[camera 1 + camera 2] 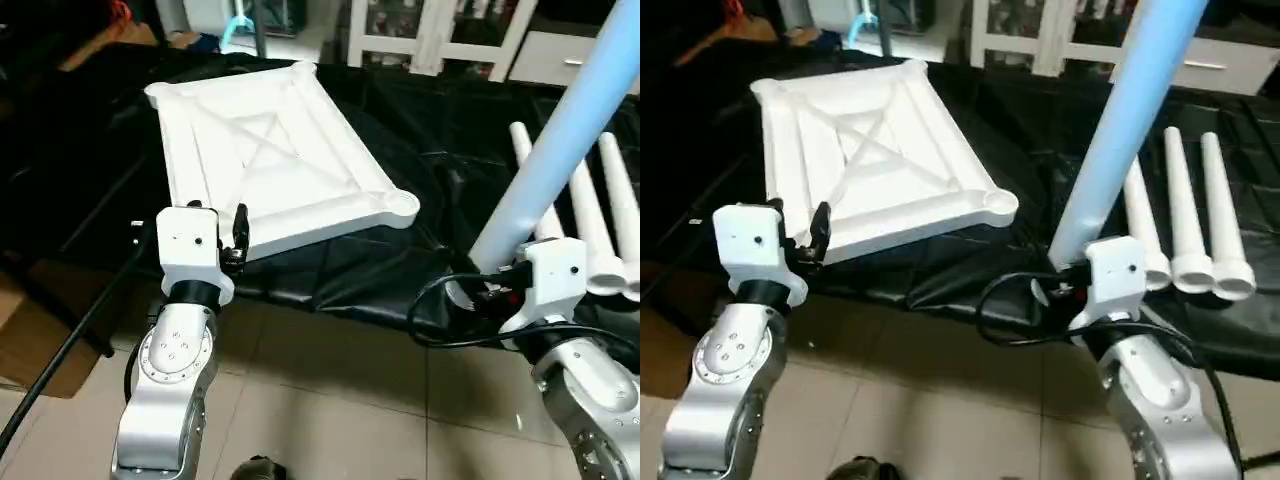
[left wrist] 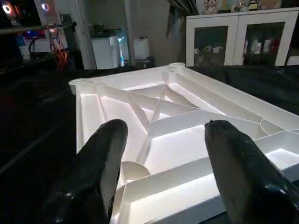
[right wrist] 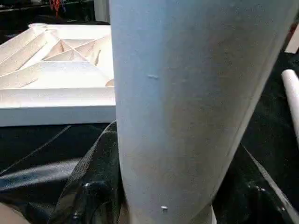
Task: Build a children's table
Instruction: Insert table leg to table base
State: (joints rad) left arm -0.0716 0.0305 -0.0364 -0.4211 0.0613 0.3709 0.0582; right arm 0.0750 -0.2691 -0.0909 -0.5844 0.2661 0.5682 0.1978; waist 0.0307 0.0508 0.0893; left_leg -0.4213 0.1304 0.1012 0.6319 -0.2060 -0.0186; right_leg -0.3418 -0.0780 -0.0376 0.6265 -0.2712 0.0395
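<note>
White leg (image 1: 1137, 110) seemingly in right gripper (image 1: 1072, 285).

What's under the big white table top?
The table top lies upside down on a black sheet, which shows all around it. Whatever sits beneath the sheet is covered, so it cannot be made out.

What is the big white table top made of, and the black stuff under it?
The table top looks like moulded white plastic: smooth, slightly shiny, with thin ribs crossing in an X. The black sheet beneath looks like thin plastic film or a coated cloth, since it wrinkles and glints; which of these I can't tell.
</note>
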